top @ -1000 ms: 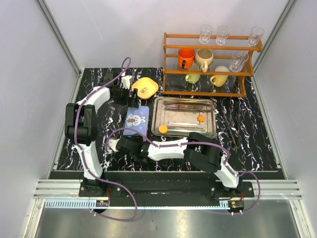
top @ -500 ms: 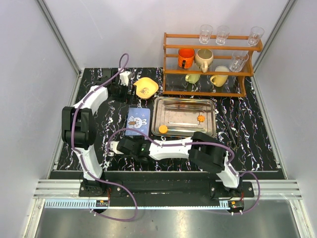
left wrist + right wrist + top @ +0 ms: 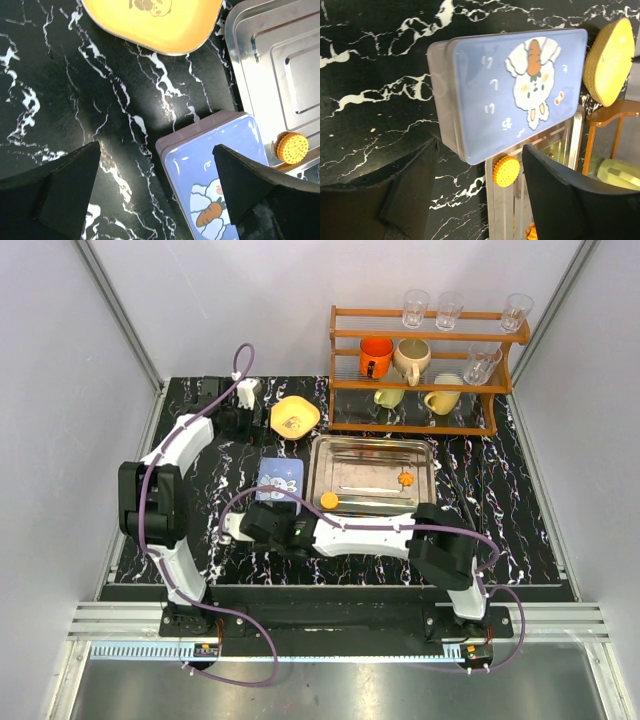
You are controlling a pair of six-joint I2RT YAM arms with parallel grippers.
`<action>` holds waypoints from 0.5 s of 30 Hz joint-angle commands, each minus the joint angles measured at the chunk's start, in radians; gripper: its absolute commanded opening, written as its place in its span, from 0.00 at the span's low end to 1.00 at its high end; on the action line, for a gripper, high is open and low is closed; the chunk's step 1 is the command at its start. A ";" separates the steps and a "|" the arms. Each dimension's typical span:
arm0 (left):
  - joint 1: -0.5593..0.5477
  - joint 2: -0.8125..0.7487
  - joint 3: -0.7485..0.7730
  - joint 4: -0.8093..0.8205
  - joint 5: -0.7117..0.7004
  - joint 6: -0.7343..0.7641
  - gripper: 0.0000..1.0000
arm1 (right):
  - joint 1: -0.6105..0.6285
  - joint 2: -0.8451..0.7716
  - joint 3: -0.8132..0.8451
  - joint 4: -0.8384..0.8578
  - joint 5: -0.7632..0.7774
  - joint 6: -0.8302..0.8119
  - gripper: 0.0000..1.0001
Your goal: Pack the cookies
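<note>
Two cookies lie in the steel tray [image 3: 425, 502] on the black marbled worktop [image 3: 505, 520]. A round orange cookie [image 3: 329, 500] sits at the tray's near left corner, just beside the blue tin [image 3: 280, 478]. A flower-edged orange cookie [image 3: 405, 479] lies further right, well apart from the first. The tin rests on the worktop against the tray's left side, and its lid, printed with a rabbit and a carrot, is on.

The right hand [image 3: 481, 150] hangs low over the tin's near end with its fingers spread apart and nothing gripped between them. The left hand [image 3: 156, 165] is above the worktop near the yellow dish [image 3: 293, 417], spread wide and empty. A wooden rack [image 3: 430, 335] of mugs and glasses stands behind the tray.
</note>
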 commanded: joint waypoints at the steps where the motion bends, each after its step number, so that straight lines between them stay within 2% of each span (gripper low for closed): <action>1: 0.020 -0.103 -0.045 0.084 -0.047 -0.019 0.99 | -0.043 -0.096 0.046 -0.013 0.001 0.041 0.75; 6: 0.043 -0.201 -0.148 0.166 -0.104 -0.037 0.99 | -0.145 -0.152 0.080 -0.067 -0.068 0.151 0.79; 15: 0.084 -0.325 -0.287 0.272 -0.120 -0.037 0.99 | -0.447 -0.255 0.097 -0.174 -0.321 0.328 0.84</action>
